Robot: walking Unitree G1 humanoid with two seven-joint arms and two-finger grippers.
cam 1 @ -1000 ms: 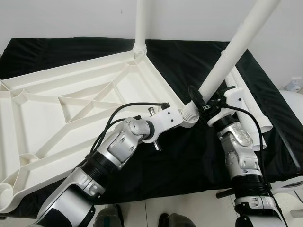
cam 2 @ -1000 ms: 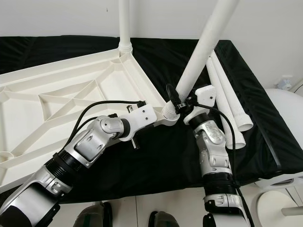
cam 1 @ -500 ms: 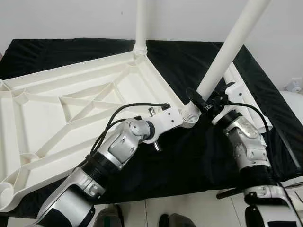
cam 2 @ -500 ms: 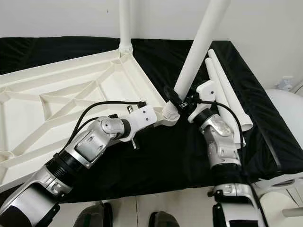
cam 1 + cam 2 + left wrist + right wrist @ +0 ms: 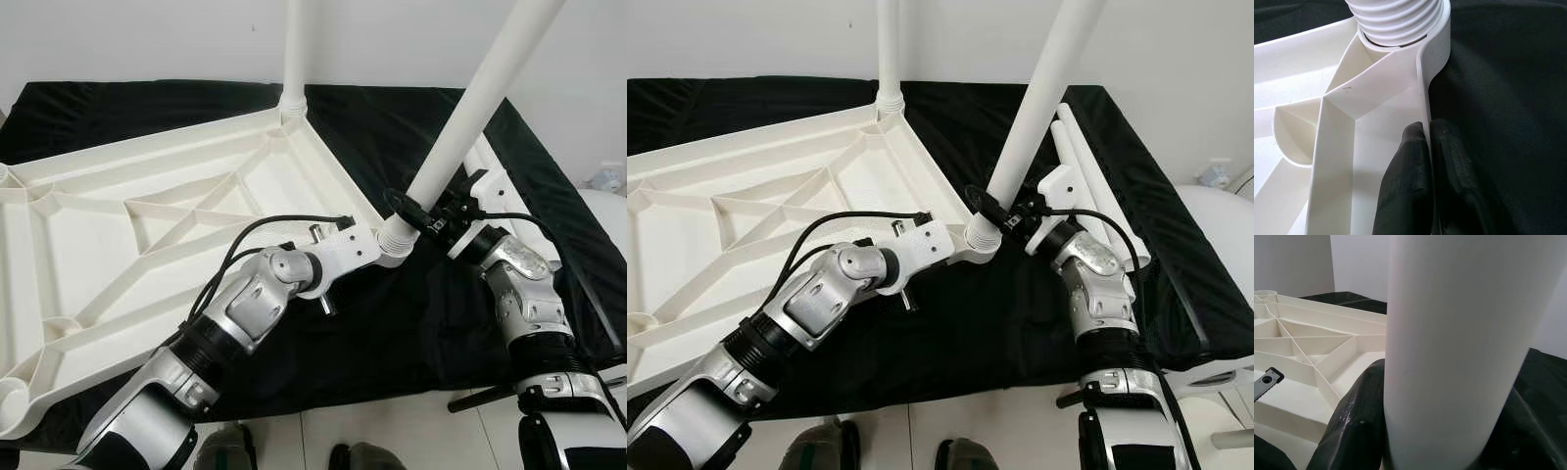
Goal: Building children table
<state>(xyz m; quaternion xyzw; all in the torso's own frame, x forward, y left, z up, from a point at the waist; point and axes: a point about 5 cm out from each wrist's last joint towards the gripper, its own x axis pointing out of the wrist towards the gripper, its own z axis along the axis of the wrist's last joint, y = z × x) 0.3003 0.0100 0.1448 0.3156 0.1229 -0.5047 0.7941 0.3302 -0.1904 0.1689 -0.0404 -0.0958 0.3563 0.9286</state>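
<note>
At the near edge, the floor (image 5: 392,431) is seen beside the black-covered bench (image 5: 411,333), over which both silver arms reach. The left pincer (image 5: 1427,142) is clamped on the thin rim wall of the white tabletop (image 5: 147,225), one black finger inside the wall and one outside, just short of the corner socket (image 5: 1400,29). The tabletop is laid upside down on the bench, its ribbed underside facing up, and it spreads from the robot's left across to the middle.

In that near corner socket the ridged foot of a white table leg (image 5: 470,117) is seated, and the leg is tilted up and away toward the robot's right. The right pincer (image 5: 1004,217) is closed around this leg just above the ridged foot, its black fingers (image 5: 1352,426) pressed against either side of the tube.

Beyond the right arm, spare white legs (image 5: 1092,181) are laid flat on the black cloth, side by side. At the far corner of the tabletop a second leg (image 5: 294,49) is stood upright in its socket, before a plain white wall (image 5: 147,39).
</note>
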